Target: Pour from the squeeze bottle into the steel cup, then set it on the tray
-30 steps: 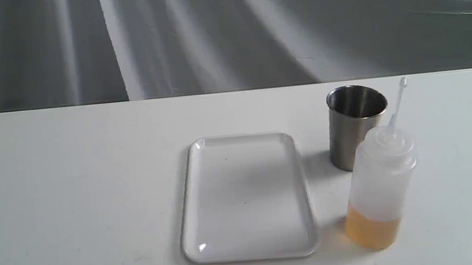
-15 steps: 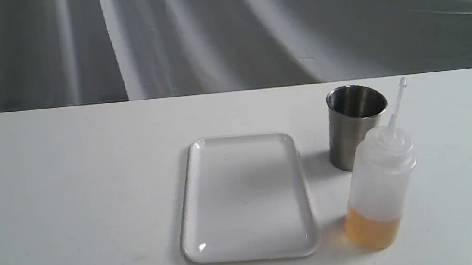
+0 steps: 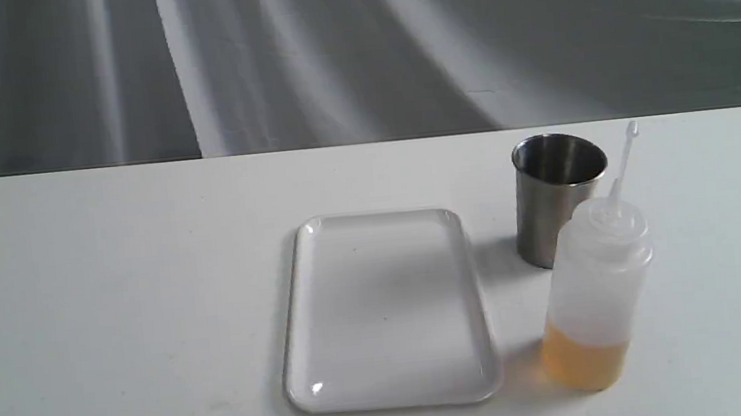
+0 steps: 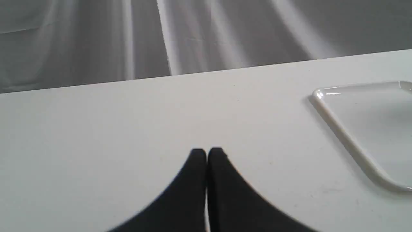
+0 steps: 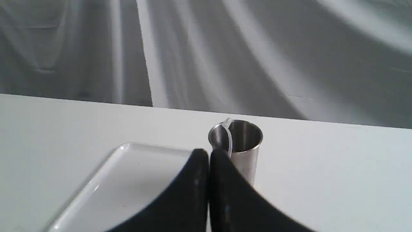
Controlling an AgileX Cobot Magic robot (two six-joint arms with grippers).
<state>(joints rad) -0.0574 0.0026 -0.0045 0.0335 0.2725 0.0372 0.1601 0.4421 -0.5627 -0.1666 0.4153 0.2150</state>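
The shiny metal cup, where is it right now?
In the exterior view the steel cup stands upright on the right side of the table, just behind the squeeze bottle and right of the tray, not on it.

Soft, even light, with blur confined to the wrist views

The white counter [image 3: 114, 294] is brightly and evenly lit. Faint, soft-edged shadows are thrown to the left of the steel cup [image 3: 556, 197], the squeeze bottle [image 3: 590, 302] and the tray [image 3: 387, 308], so the light is taken to come from the right. A small glare spot is seen on the tray's near left corner. Pale streaks are spread across the grey backdrop [image 3: 329, 56]. The left tool [image 4: 206, 151] and right tool [image 5: 208, 151] are rendered black, featureless and out of focus.
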